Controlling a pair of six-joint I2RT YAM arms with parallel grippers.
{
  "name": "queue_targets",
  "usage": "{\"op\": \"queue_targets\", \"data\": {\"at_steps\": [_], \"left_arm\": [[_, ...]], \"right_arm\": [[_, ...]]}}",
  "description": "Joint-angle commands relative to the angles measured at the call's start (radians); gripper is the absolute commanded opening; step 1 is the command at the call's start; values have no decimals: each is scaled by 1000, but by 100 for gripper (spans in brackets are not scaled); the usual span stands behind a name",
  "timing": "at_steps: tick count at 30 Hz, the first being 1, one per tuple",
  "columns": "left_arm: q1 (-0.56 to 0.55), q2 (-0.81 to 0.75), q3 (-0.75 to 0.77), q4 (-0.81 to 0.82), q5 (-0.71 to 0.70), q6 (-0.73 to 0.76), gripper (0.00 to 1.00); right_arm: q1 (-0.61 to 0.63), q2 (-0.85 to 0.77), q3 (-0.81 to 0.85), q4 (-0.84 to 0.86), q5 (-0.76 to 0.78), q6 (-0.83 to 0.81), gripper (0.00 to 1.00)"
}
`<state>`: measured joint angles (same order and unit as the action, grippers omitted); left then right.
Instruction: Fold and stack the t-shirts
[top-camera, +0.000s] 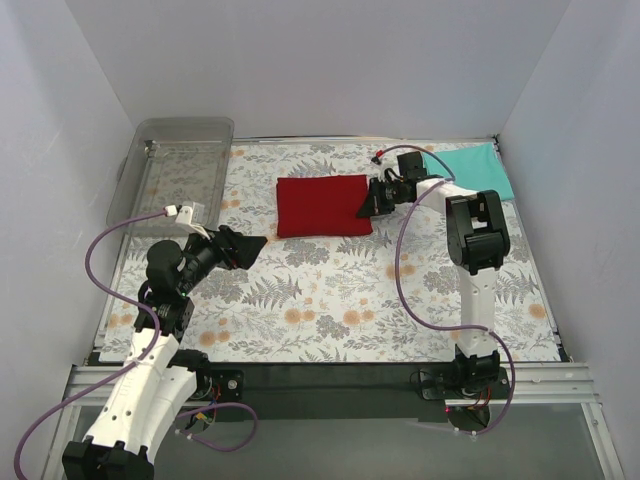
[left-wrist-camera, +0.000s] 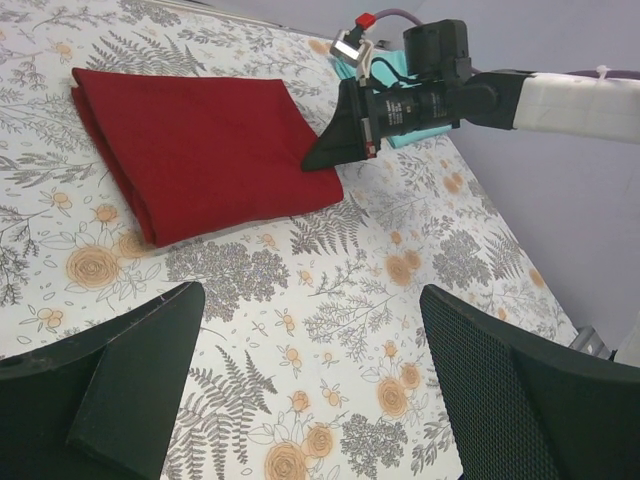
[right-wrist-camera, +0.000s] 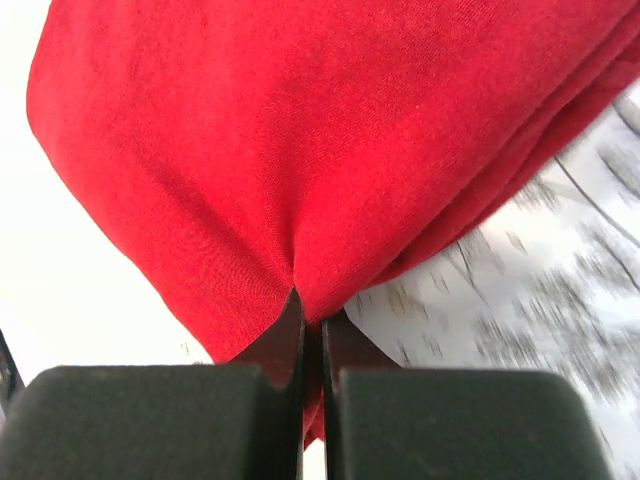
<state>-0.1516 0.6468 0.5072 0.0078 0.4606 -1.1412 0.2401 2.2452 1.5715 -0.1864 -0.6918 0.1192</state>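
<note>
We see our right claw (right-wrist-camera: 310, 318) pinched tight on the edge of the dark red shirt (top-camera: 320, 205); our left claw (top-camera: 252, 243) gapes wide above the table, holding nothing.

Surface (top-camera: 330, 300): matt, printed with ferns and flowers. Red t-shirt (top-camera: 322, 205): matt cloth, fine knit noted, softly creased. Teal t-shirt (top-camera: 470, 168), far right corner: matt cloth, smooth. Tray (top-camera: 178, 160), far left corner: clear glossy plastic. Right gripper (right-wrist-camera: 311, 318) fingers (right-wrist-camera: 150, 420): smooth matt black; left gripper (left-wrist-camera: 310, 298) pads (left-wrist-camera: 500, 400): finely dimpled, matt black
</note>
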Motion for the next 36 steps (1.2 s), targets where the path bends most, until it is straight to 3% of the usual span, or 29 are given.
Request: {"op": "queue_targets", "data": {"at_steps": [1,7,13,14,15,18,21,23,30,36], "left_arm": [[7,-12,-10,-2,19,-5,82],[7,-16,-15,9,39,-20,82],[7,-30,-47,40,64,-52,82],[7,-30,-53,43,69,-58,82],[7,-30,-56,52,73,-61,82],[7,-33,-61,58,72,-65,82],[7,-38,-61,58,72,-61,82],[7,-41,-62,58,69,-60,82],[7,-33,-70,75,72,-69,82],[7,-42,-72,64,59,-55,82]], "right_arm": [[-50,-104,-28,-74,-3,-108,1],[-70,-165,-68,-241,77,-269,1],[-91,-256,-234,-265,210,-378,4],[-105,-259,-246,-265,210,-388,10],[-113,-271,-260,-265,210,-397,27],[-150,-279,-255,-262,186,-400,53],[-188,-276,-231,-260,138,-371,73],[-200,-269,-206,-248,111,-334,78],[-197,-138,-94,-199,41,-126,81],[-142,-101,-82,-199,119,-43,81]]}}
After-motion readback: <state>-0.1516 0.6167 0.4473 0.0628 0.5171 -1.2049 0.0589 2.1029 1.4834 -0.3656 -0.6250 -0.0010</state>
